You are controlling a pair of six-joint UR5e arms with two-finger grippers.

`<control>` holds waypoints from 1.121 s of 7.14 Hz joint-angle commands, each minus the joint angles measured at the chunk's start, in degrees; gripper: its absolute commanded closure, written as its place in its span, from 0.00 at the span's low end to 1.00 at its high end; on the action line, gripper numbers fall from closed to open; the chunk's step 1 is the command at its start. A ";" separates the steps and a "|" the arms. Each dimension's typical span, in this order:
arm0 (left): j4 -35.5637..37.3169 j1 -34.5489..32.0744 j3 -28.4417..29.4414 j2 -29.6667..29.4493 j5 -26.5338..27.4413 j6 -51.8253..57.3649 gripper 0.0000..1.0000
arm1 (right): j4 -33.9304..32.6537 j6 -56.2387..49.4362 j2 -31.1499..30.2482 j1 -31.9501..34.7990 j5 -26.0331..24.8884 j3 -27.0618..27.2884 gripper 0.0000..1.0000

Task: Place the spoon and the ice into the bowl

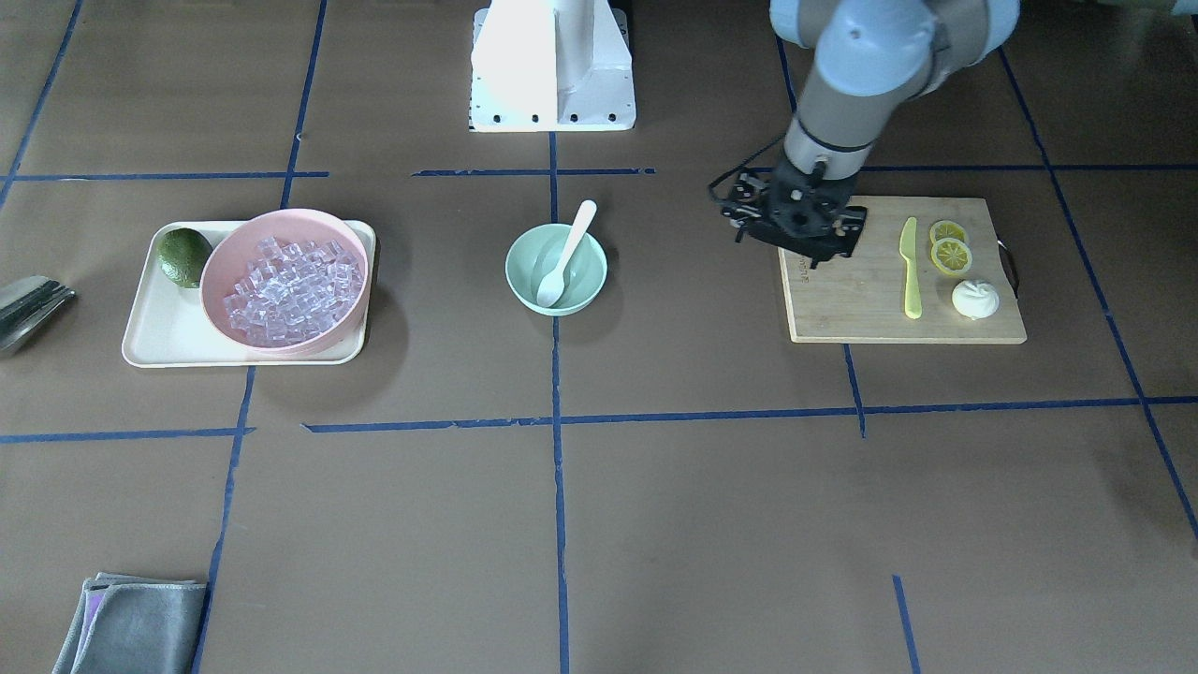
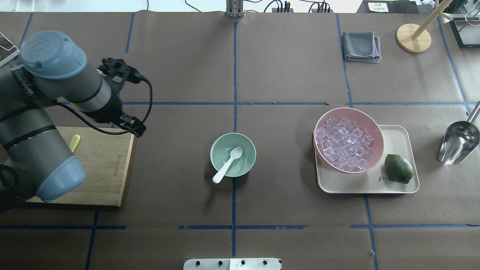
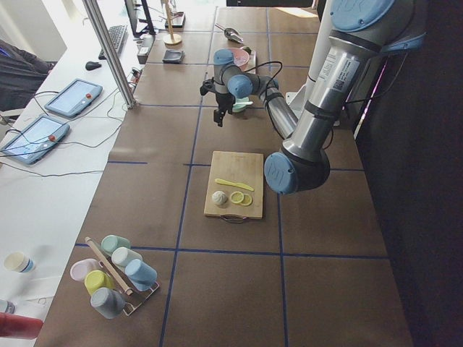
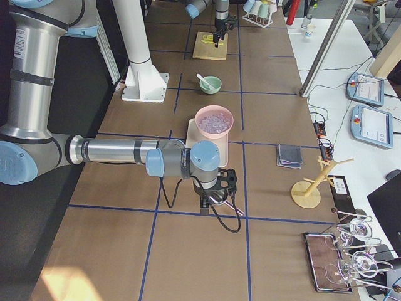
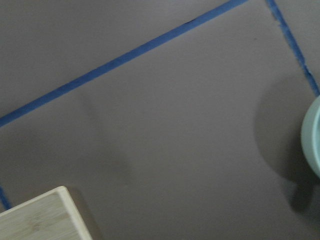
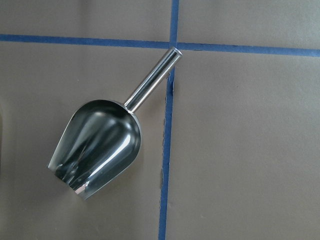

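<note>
The white spoon [image 1: 566, 253] lies in the mint-green bowl [image 1: 519, 276] at the table's middle, scoop down and handle over the rim; both also show in the overhead view, the spoon [image 2: 228, 164] and the bowl [image 2: 215, 149]. The clear ice cubes [image 1: 290, 290] fill the pink bowl [image 1: 220, 257]. No ice shows in the mint bowl. My left gripper [image 1: 796, 225] hovers over the cutting board's corner [image 5: 45, 215], pointing down; it is open. My right gripper [image 4: 213, 195] hangs above a metal scoop [image 6: 100, 145]; it is open.
The pink bowl and a dark green fruit [image 2: 398, 168] sit on a cream tray [image 2: 397, 135]. The cutting board [image 1: 870, 309] carries a yellow-green knife [image 1: 910, 267], lemon slices [image 1: 950, 253] and a white bun [image 1: 975, 300]. A grey cloth [image 2: 360, 45] and a wooden stand [image 2: 412, 37] are at the far edge.
</note>
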 commanded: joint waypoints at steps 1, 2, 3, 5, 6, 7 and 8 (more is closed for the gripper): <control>-0.60 -11.01 -3.31 10.76 -2.67 5.59 0.00 | 0.09 0.07 0.06 -0.15 0.09 0.04 0.00; -0.51 -16.98 -2.88 14.01 -4.67 16.16 0.00 | 0.09 0.07 0.14 -0.15 0.18 0.04 0.00; -0.43 -23.82 -2.35 17.52 -8.69 23.75 0.00 | 0.09 0.07 0.23 -0.15 0.18 0.12 0.00; -0.86 -33.35 0.36 28.75 -9.19 34.25 0.00 | 0.09 0.16 0.49 -0.15 0.18 0.21 0.00; -5.83 -38.52 5.60 29.07 -8.74 35.42 0.00 | 0.18 0.16 0.49 -0.15 0.18 0.39 0.00; -9.53 -41.00 8.78 29.25 -9.26 39.00 0.00 | 0.18 0.16 0.49 -0.15 0.18 0.39 0.00; -9.65 -43.29 8.90 29.86 -12.48 40.25 0.00 | 0.26 0.16 0.58 -0.15 0.18 0.56 0.00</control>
